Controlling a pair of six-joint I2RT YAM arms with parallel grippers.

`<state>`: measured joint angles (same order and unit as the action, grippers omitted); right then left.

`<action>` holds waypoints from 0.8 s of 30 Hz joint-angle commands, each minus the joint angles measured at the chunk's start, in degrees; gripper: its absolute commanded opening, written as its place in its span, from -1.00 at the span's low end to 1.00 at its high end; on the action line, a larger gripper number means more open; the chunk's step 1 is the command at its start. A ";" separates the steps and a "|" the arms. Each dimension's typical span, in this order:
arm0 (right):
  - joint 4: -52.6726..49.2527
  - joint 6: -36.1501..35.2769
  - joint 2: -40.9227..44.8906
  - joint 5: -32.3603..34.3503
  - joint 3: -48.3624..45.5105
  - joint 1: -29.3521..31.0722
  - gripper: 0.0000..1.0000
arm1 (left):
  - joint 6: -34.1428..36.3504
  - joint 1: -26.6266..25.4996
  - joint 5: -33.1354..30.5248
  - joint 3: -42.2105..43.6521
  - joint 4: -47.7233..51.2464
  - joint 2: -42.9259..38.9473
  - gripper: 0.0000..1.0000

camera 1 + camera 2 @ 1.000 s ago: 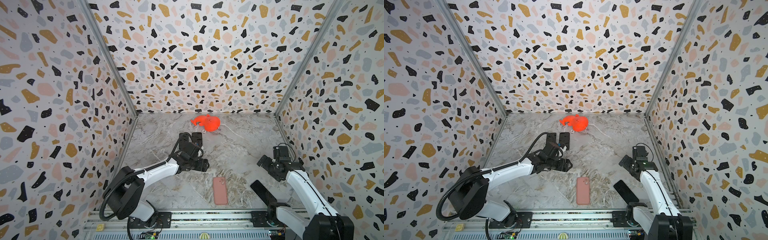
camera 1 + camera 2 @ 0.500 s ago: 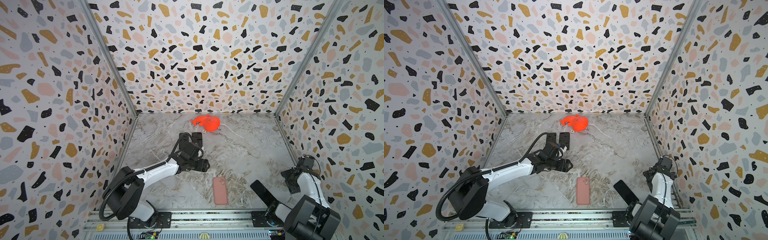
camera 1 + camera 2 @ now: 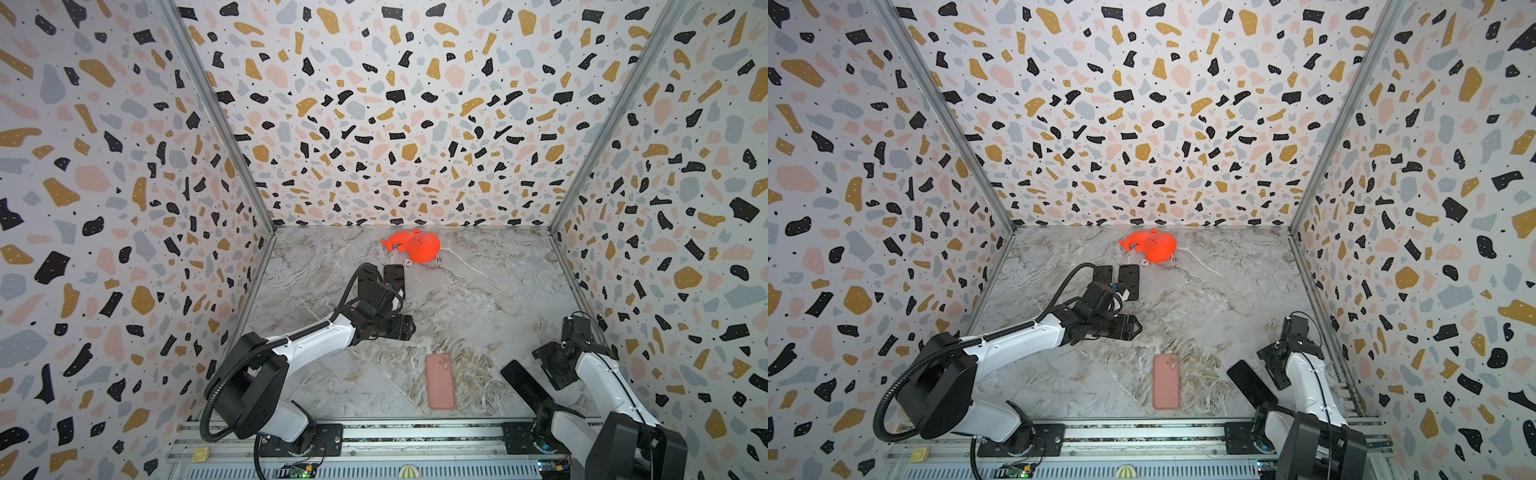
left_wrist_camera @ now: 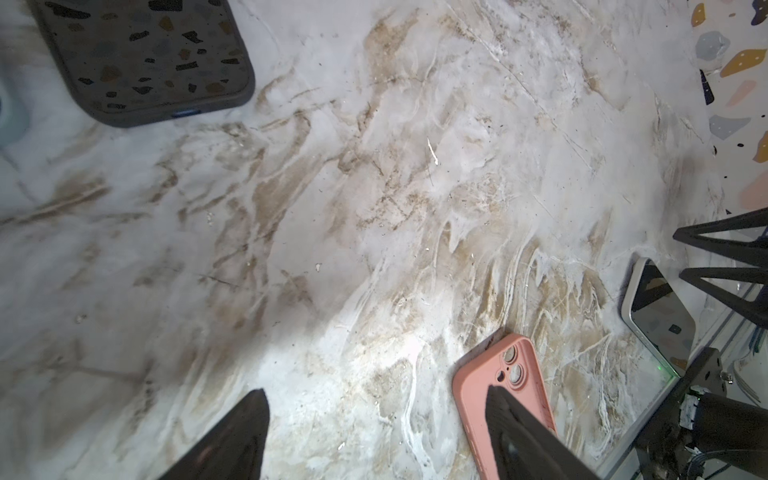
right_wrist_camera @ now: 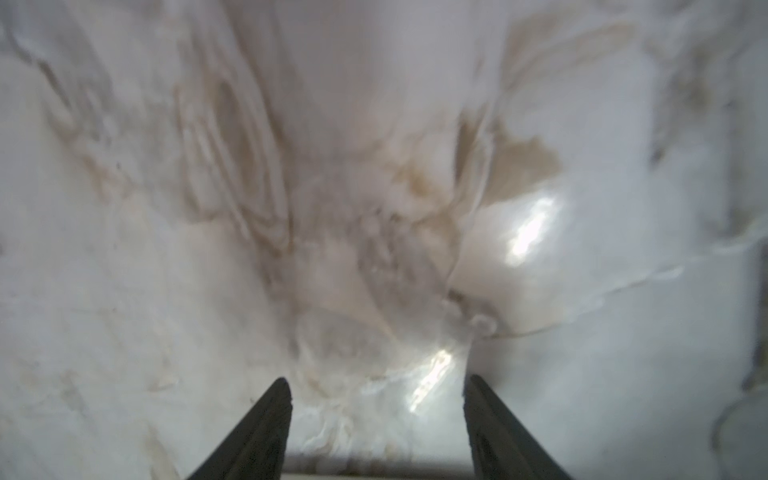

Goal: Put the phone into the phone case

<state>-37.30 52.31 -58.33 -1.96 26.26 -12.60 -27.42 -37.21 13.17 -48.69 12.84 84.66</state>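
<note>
Looking down in both top views, a pink phone case [image 3: 439, 382] lies flat on a marble tabletop [image 3: 478, 299], with its camera cut-outs at the far end. To the right of the case and clearly apart from it, the phone [image 3: 525, 384] lies flat with its dark screen up, turned at an angle. The right gripper [image 5: 378, 380] sits further right of the case, just beside the phone's far end. Its two fingers are spread with only bare marble between them, so it grips nothing. The left gripper [image 3: 405, 326] hovers behind the case and slightly to its left, with its fingers parted and empty. In the left wrist view, one finger [image 4: 519, 436] crosses in front of the case. Two dark cases [image 3: 1128, 276] lie side by side further behind the pink case and to its left. An orange toy [image 3: 417, 247] lies furthest behind it.
</note>
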 commanded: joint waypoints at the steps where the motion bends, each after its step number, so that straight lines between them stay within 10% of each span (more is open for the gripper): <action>1: -6.45 6.87 -1.15 -0.81 -1.77 7.40 0.35 | 0.66 0.93 1.02 -0.54 -0.55 0.16 0.64; 18: 1.89 29.38 -7.72 -6.77 -3.09 41.48 0.35 | 0.00 2.06 2.95 0.58 -2.26 0.08 0.65; 24: 2.38 23.60 -17.00 -3.95 5.46 46.94 0.39 | -0.18 1.29 3.27 1.72 -3.37 -0.62 0.65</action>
<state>-34.24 77.32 -69.97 -4.95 32.27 32.60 -27.66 -35.46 15.66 -48.21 11.35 84.66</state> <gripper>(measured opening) 0.687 0.824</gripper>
